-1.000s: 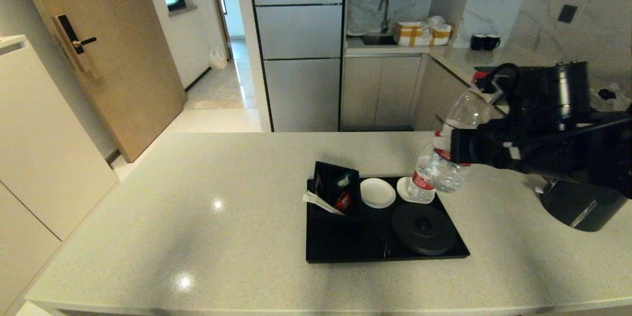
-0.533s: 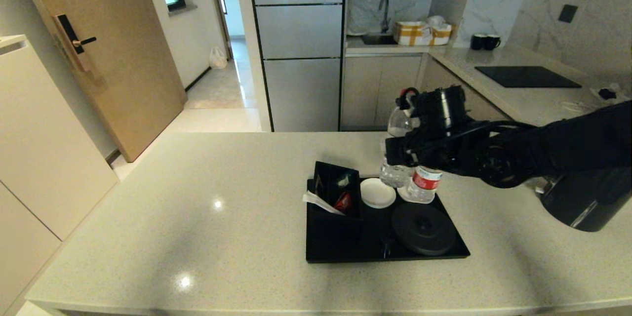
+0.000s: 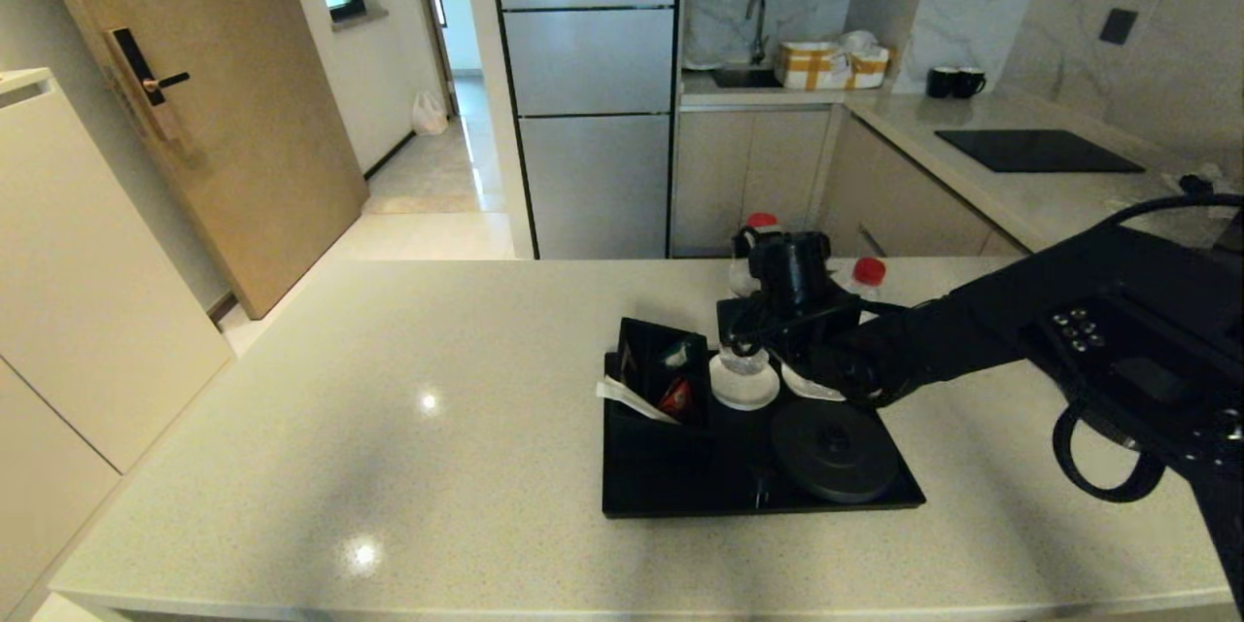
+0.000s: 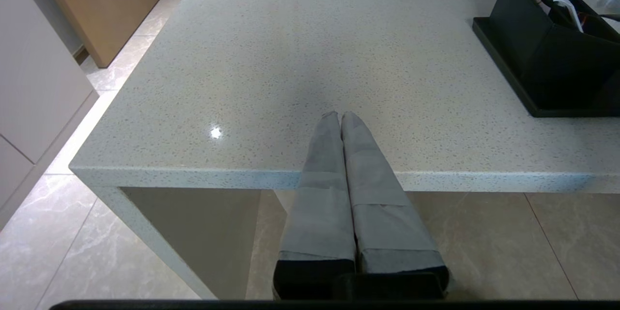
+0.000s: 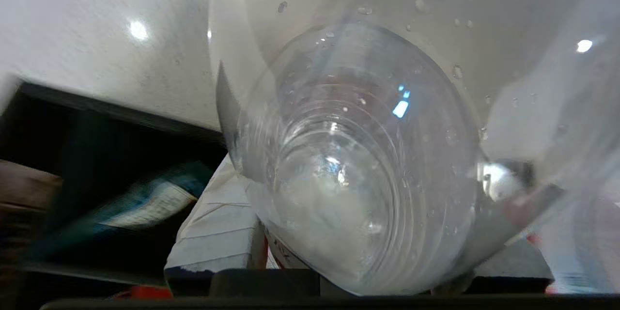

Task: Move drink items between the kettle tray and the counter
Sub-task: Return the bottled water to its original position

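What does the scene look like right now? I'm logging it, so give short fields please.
right gripper: shut on a water bottle, held over the left coaster
second bottle: upright behind the arm, by the right coaster
tray: holds kettle base and sachet box
left gripper: shut, parked at the counter edge

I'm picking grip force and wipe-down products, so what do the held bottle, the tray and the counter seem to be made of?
Held bottle: thin clear plastic, apparently; see-through ribbed wall with droplets. Tray: matte black, perhaps plastic or leatherette; hard to tell. Counter: polished speckled stone or quartz, with glossy light spots.
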Controlling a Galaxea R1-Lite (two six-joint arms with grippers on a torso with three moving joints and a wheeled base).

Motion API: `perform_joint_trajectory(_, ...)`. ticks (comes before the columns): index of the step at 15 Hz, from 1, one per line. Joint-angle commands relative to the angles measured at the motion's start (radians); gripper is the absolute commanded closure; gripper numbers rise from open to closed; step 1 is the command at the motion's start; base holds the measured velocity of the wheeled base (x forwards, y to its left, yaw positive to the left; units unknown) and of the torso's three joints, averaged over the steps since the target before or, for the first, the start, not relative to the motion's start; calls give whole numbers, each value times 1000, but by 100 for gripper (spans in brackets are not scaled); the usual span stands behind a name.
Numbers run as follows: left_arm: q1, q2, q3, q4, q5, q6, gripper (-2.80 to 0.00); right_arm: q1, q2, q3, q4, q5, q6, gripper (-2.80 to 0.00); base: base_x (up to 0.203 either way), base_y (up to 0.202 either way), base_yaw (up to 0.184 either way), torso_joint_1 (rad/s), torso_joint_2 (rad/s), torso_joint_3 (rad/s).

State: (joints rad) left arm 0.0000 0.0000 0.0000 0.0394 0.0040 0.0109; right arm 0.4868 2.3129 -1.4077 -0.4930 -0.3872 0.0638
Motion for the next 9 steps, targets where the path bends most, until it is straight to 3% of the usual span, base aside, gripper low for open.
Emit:
perform_joint_trajectory(1, 0, 0, 0, 1, 1, 0, 0, 1, 63, -3, -10, -4, 3, 0, 0, 0, 0, 0, 0, 0)
perform_joint_trajectory(9, 0, 0, 0, 1, 1, 0, 0, -1, 153, -43, -47, -50, 30, 0, 0, 0, 0, 0, 0, 0)
